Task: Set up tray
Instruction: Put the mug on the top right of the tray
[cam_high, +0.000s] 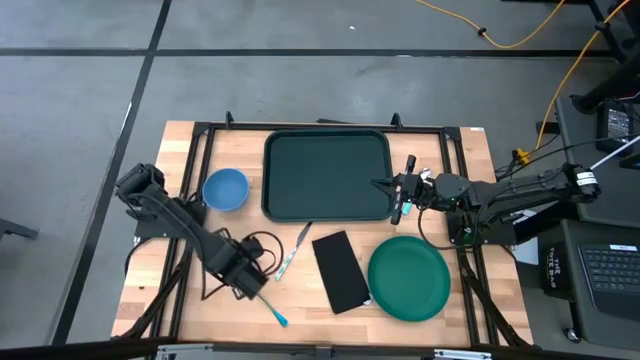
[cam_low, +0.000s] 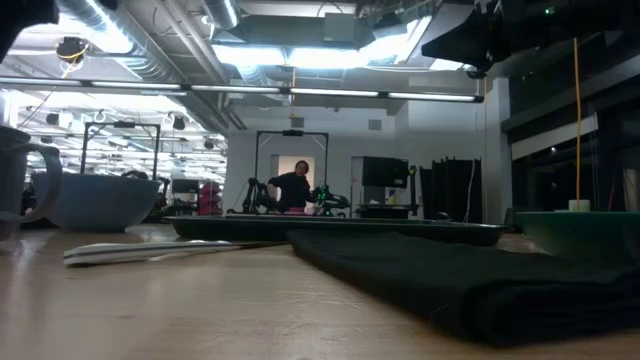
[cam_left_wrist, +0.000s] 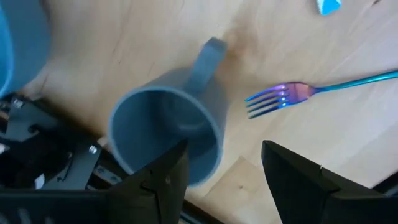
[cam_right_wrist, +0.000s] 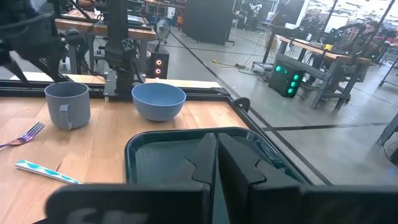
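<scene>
High view: tray (cam_high: 326, 175) was seen at the desk's far edge, centred, empty. Right gripper (cam_high: 400, 192) sat at its right rim.

Right wrist view: fingers pressed together over the rim.

Left wrist view: left gripper (cam_left_wrist: 225, 174) spread apart above a mug (cam_left_wrist: 171, 134).

Tray judged stiff, light, slick; best gripped by its rim.

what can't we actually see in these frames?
- Mug: hidden under the left arm in the high view.
- Right hand: fingers together over the tray rim; the fingers themselves hide whether they pinch it.
- Low view: left fingers not in frame; napkin blocks the tabletop behind it.
- Fork: handle cut off, left wrist view.
</scene>
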